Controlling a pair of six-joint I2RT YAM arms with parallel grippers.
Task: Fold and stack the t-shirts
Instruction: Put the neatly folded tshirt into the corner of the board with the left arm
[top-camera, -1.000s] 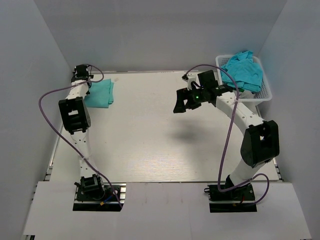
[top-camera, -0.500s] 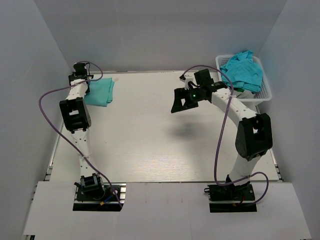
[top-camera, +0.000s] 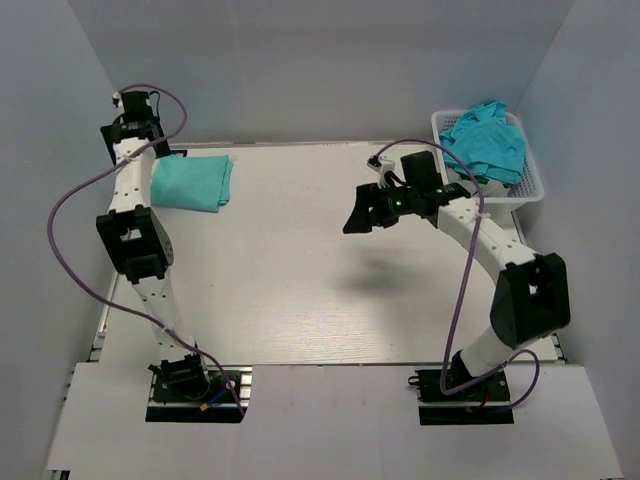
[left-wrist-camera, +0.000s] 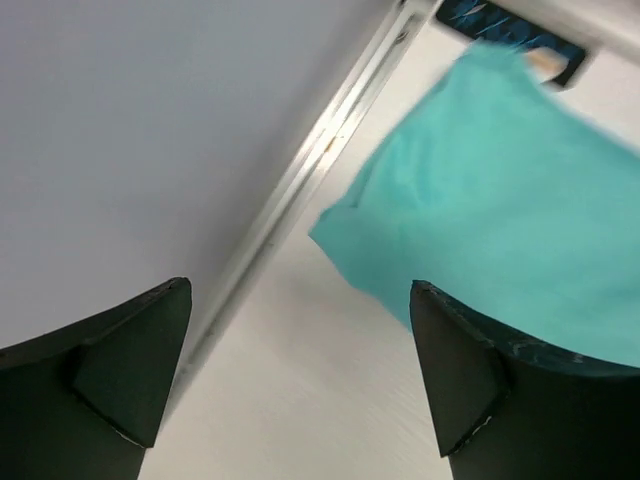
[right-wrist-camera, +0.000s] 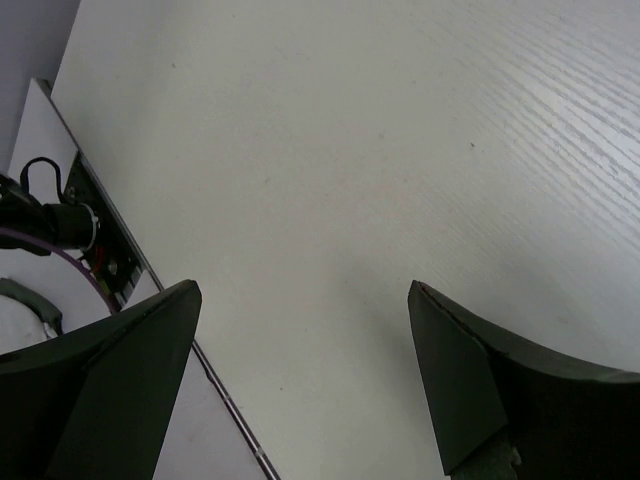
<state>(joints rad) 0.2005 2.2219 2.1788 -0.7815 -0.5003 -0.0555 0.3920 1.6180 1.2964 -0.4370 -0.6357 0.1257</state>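
One folded teal t-shirt (top-camera: 192, 182) lies flat at the table's far left corner; in the left wrist view this t-shirt (left-wrist-camera: 500, 190) fills the upper right. My left gripper (top-camera: 135, 125) hangs above the corner beside the wall, lifted off the shirt. Its jaws (left-wrist-camera: 300, 290) are open and hold nothing. More crumpled turquoise t-shirts (top-camera: 485, 140) are heaped in the white basket (top-camera: 532, 187) at the far right. Over the middle of the table my right gripper (top-camera: 365, 214) hovers open, and only bare tabletop shows between its fingers (right-wrist-camera: 305, 290).
Grey walls close in the table on the left, back and right. A metal rail (left-wrist-camera: 300, 190) runs along the table's left edge by the wall. The left arm's base and cable (right-wrist-camera: 50, 225) show at the near edge in the right wrist view.
My left gripper has opened, let go of the folded t-shirt, and risen back toward the far left corner. The right gripper has shifted slightly and stays open.
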